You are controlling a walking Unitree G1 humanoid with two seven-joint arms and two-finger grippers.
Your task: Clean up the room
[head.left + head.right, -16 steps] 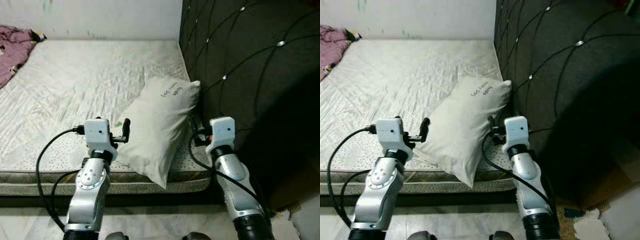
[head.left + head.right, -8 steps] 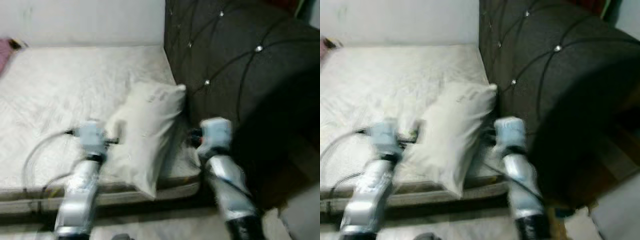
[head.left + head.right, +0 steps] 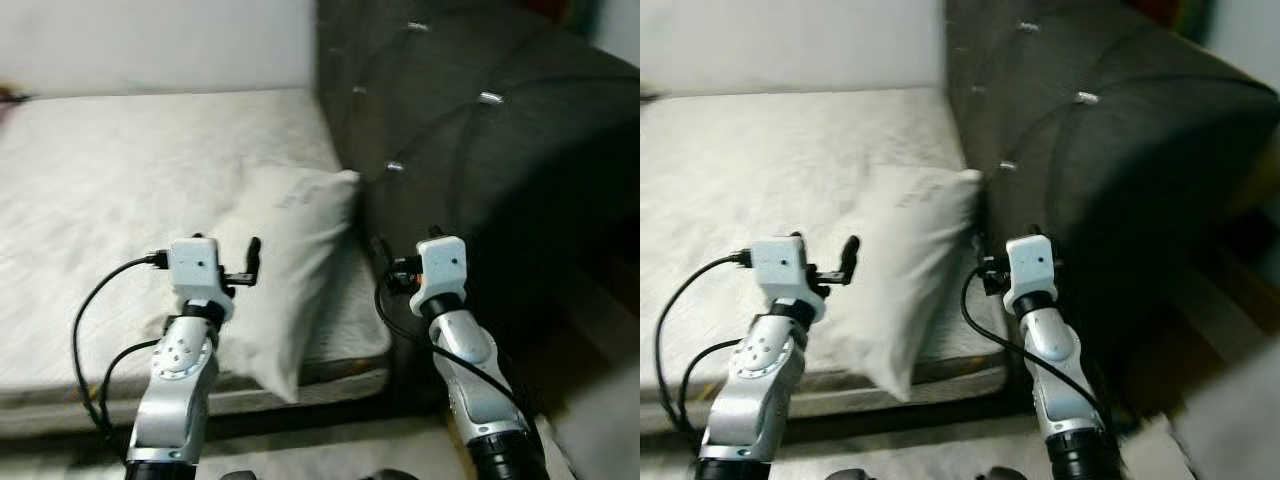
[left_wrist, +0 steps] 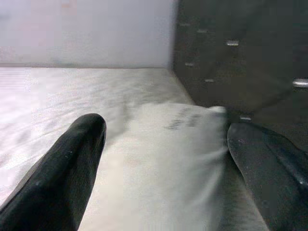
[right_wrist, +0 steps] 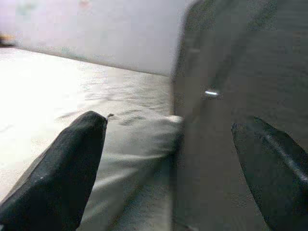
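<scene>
White pillow waits between your two grippers

You stand at the side of the bed [image 3: 120,180], and the step in hand looks like the approach to the pillow [image 3: 285,260], before any grasp. The pillow lies on the mattress near its front edge, tilted, with one corner hanging a little over the edge and its far corner touching the dark padded headboard [image 3: 480,130].

The left gripper [image 4: 159,159] hovers just beside the pillow on its left side; in the left wrist view its fingers [image 4: 67,168] are spread wide, and the pillow lies between them but further off, not touched. The right gripper [image 5: 168,163] hovers near the headboard, on the right side of the pillow; its fingers [image 5: 62,163] are also spread apart and hold nothing.

For the next move, I think you must bring both grippers forward and inward until they meet the two sides of the pillow, then close. The pillow is soft and will probably fold, so take a good amount of cloth.

Count: one pillow, one bed, one headboard, two grippers. The pictures are a little blurred.
</scene>
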